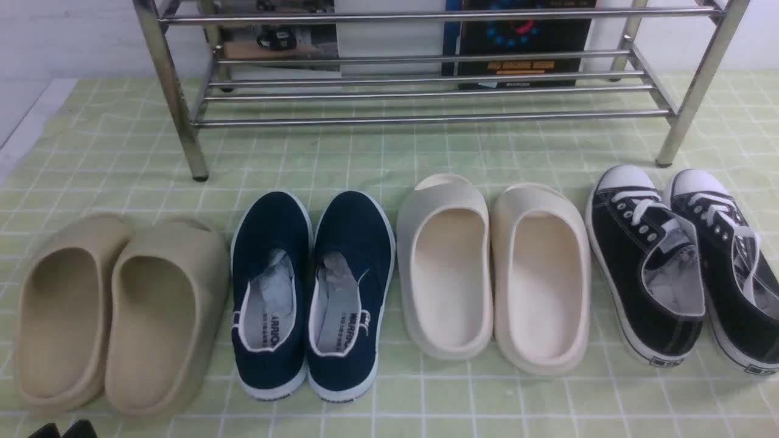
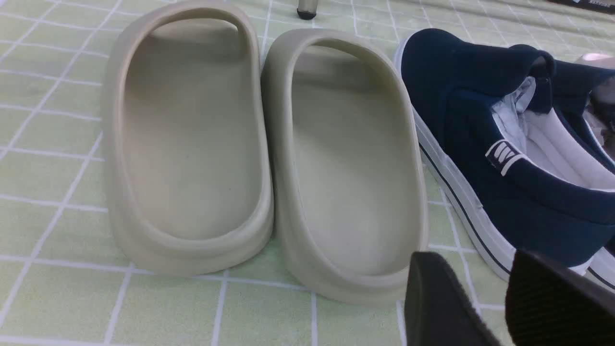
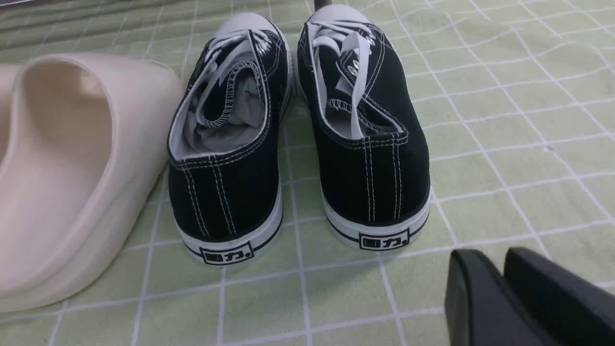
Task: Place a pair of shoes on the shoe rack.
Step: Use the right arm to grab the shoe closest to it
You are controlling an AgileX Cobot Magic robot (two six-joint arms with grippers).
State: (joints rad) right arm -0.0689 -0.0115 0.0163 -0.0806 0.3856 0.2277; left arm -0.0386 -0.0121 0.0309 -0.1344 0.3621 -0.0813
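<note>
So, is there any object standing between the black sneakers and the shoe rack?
Nothing visible stands between them: only bare tiled floor separates the black sneakers from the shoe rack.

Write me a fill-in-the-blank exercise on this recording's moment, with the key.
The canvas sneakers with laces are colored ____.
The shoe rack is made of shiny ____.
Between the navy slip-ons and the sneakers lie the cream ____.
The floor is covered in a pattern of green ____.

Missing words: black; metal; clogs; squares
</note>
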